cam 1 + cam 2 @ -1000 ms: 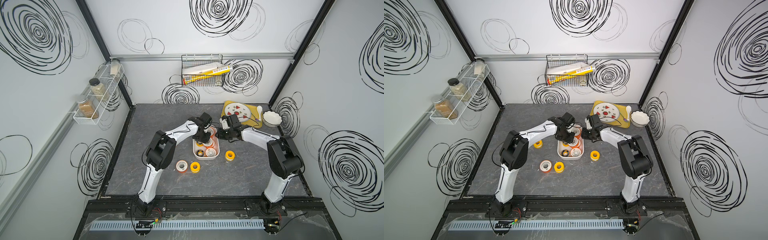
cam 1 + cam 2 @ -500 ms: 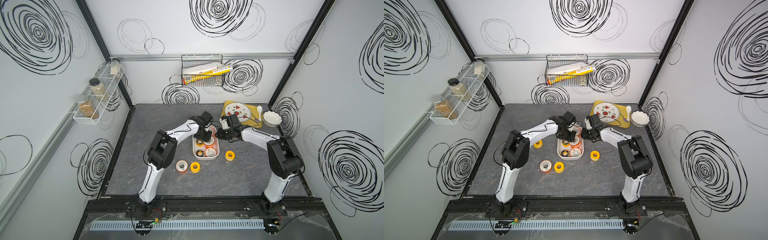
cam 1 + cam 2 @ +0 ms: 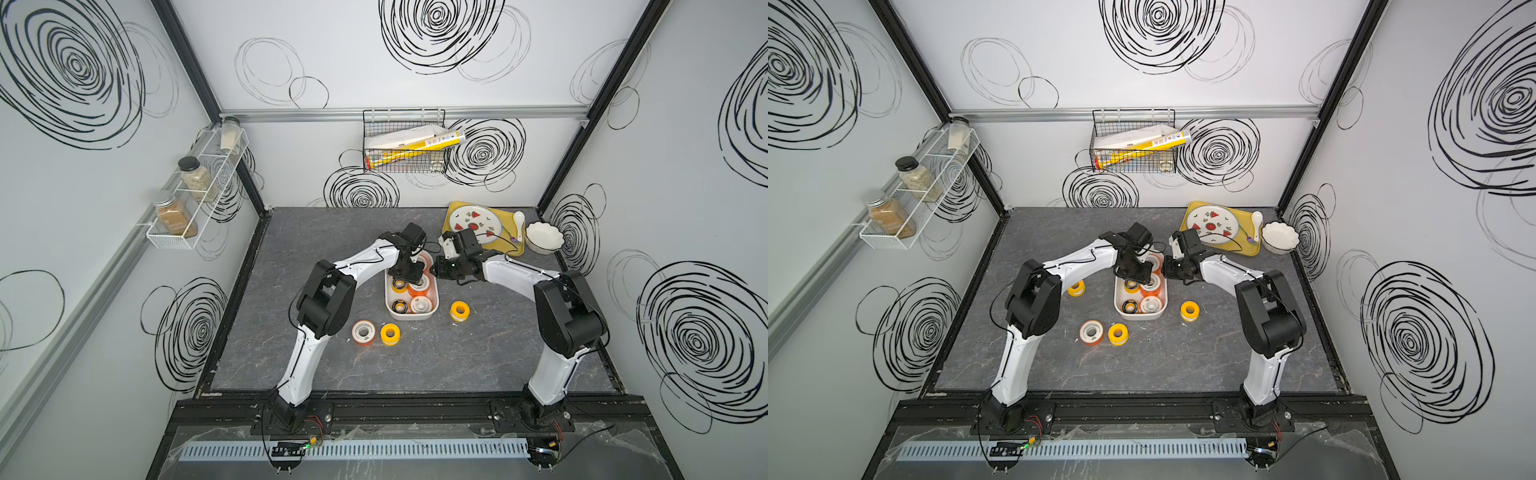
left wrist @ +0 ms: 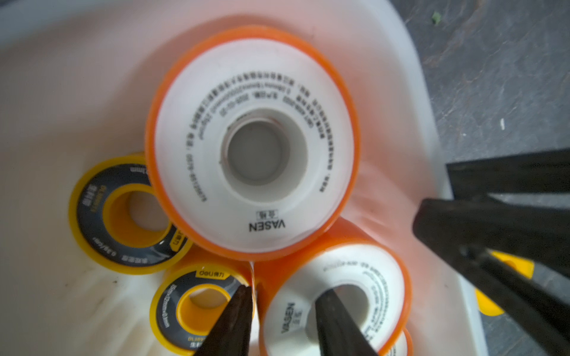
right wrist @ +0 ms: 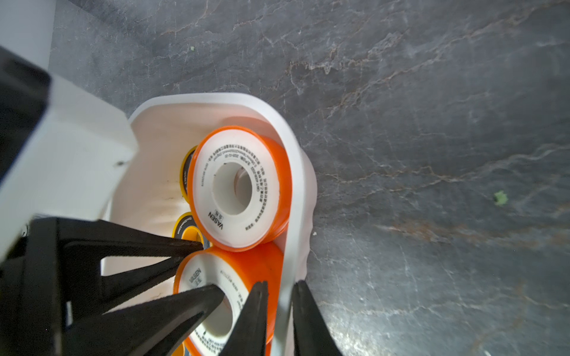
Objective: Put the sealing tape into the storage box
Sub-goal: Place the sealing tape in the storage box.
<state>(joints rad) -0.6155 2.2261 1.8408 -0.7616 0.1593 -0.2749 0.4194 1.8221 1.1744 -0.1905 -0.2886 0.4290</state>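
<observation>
The white storage box (image 3: 411, 319) (image 3: 1140, 319) holds several sealing tape spools, orange with white faces and yellow with black faces. My left gripper (image 4: 285, 291) (image 3: 409, 276) reaches into it and is open. One finger sits in the hole of an orange spool (image 4: 354, 277) (image 5: 200, 274), the other just outside its rim, with thin gaps. My right gripper (image 5: 280, 283) (image 3: 434, 270) is partly open astride the box's wall (image 5: 290, 154). On the table lie an orange spool (image 3: 363, 332) and yellow spools (image 3: 390, 333) (image 3: 460, 311) (image 3: 1076, 287).
A yellow tray (image 3: 505, 249) with a plate (image 3: 473, 220) and a white scalloped bowl (image 3: 543, 237) stand at the back right, close behind my right arm. A wire basket (image 3: 405, 145) hangs on the back wall and a spice rack (image 3: 195, 195) on the left wall.
My left gripper's fingers have spread a little around the orange spool in the box. Both arms and the loose spools stay nearly where they were.
</observation>
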